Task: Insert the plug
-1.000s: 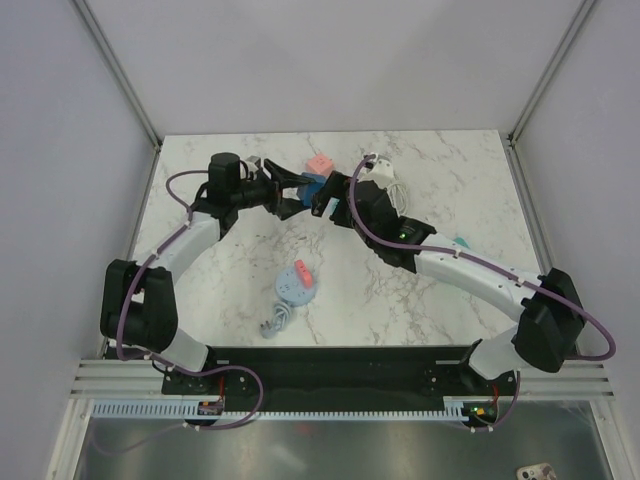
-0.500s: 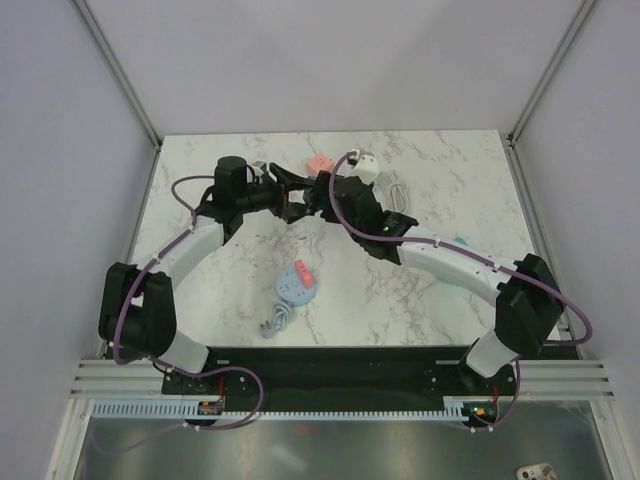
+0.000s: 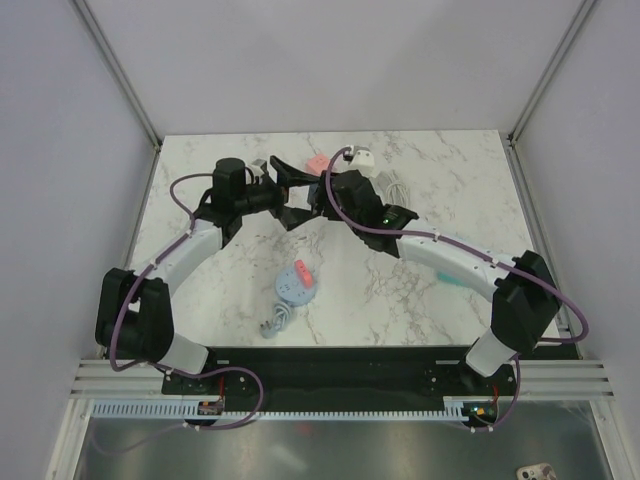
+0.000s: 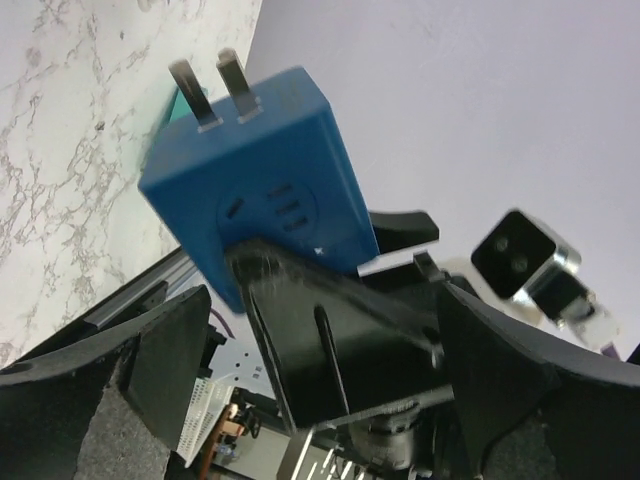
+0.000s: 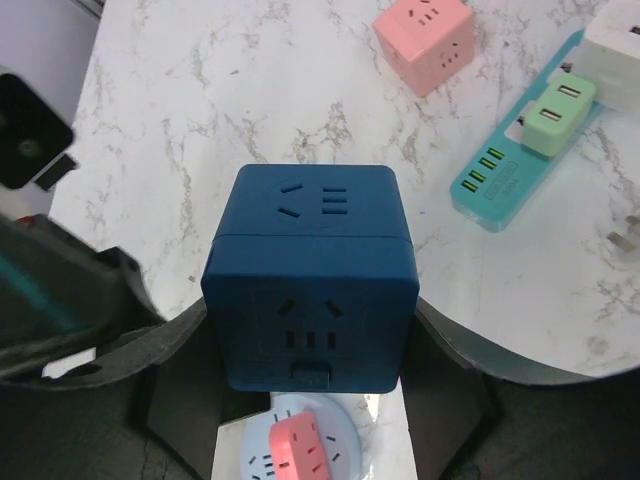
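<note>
Two arms meeting above the far half of the table point(image 3: 230, 270), a little left of the middle of the far edge.

The right end effector point(image 5: 310, 335) is closed on the blue cube adapter point(image 5: 312, 270), one finger on each side face. The cube is off the table, and the left wrist view shows its two flat prongs point(image 4: 215, 85) bare and pointing away from that grip. The left end effector point(image 4: 320, 375) is spread wide and holds nothing; its fingers point(image 4: 150, 385) flank the cube and the right arm's fingers without touching them.

Change over the last second: the right end effector has closed on the cube, while the left one has opened and let go of it. The cube, plainly visible from above a second ago, is now hidden between the two end effectors.

Reading: this looks like a hand-over just made, not yet an insertion. The candidate sockets lie elsewhere on the table: the teal power strip point(image 5: 500, 170) toward the right edge, the pink cube point(image 5: 425, 40) near the far edge, and the round socket point(image 3: 296, 285) toward the near edge. Which one is intended cannot be told.
</note>
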`<state>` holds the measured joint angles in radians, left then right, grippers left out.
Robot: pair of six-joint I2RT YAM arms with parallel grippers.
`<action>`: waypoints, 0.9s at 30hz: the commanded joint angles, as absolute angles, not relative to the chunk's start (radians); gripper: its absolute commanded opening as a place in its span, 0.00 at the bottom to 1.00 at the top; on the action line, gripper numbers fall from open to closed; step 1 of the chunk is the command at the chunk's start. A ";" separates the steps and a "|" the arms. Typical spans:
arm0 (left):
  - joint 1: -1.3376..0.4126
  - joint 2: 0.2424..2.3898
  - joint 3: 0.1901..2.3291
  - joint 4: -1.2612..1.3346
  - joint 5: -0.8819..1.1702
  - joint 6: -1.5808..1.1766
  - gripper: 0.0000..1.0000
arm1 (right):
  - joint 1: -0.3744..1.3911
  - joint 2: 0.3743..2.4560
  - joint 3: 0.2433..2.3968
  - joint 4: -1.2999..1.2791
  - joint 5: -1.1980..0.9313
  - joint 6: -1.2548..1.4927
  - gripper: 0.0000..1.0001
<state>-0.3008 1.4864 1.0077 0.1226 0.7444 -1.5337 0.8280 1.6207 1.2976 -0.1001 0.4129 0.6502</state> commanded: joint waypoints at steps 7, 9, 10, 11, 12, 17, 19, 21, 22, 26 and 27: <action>-0.305 1.413 1.008 -0.030 0.752 -1.183 1.00 | 0.533 1.505 1.411 -0.583 0.201 0.651 0.00; -0.305 1.413 1.034 -0.162 0.715 -1.008 1.00 | 0.438 1.483 1.422 -0.679 0.166 0.606 0.00; -0.305 1.413 1.043 -0.199 0.700 -0.889 1.00 | 0.395 1.474 1.413 -0.760 0.103 0.598 0.00; -0.305 1.413 1.052 -0.274 0.683 -0.835 1.00 | 0.294 1.464 1.399 -0.791 0.057 0.586 0.00; -0.305 1.408 1.057 -0.300 0.649 -0.790 1.00 | 0.234 1.441 1.382 -0.813 0.004 0.559 0.00; -0.314 1.329 0.999 -0.362 0.546 -0.595 0.99 | -0.101 1.434 1.370 -1.029 -0.160 0.465 0.00; -0.319 1.313 0.988 -0.400 0.494 -0.534 0.99 | -0.124 1.462 1.417 -1.134 -0.096 0.468 0.00; -0.322 1.293 0.976 -0.413 0.546 -0.531 0.99 | -0.126 1.471 1.405 -1.175 -0.031 0.505 0.00; -0.330 1.284 0.973 -0.411 0.572 -0.532 0.99 | -0.126 1.480 1.385 -1.190 -0.034 0.512 0.00; -0.344 1.229 0.940 -0.432 0.654 -0.476 1.00 | -0.189 1.543 1.355 -1.264 -0.104 0.450 0.00; -0.344 1.217 0.937 -0.461 0.631 -0.439 1.00 | -0.207 1.537 1.344 -1.275 -0.112 0.442 0.00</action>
<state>-0.3363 1.2758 0.9565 -0.4026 0.6018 -0.5797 -0.1581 1.5188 1.3556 -1.1728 -0.0719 0.4839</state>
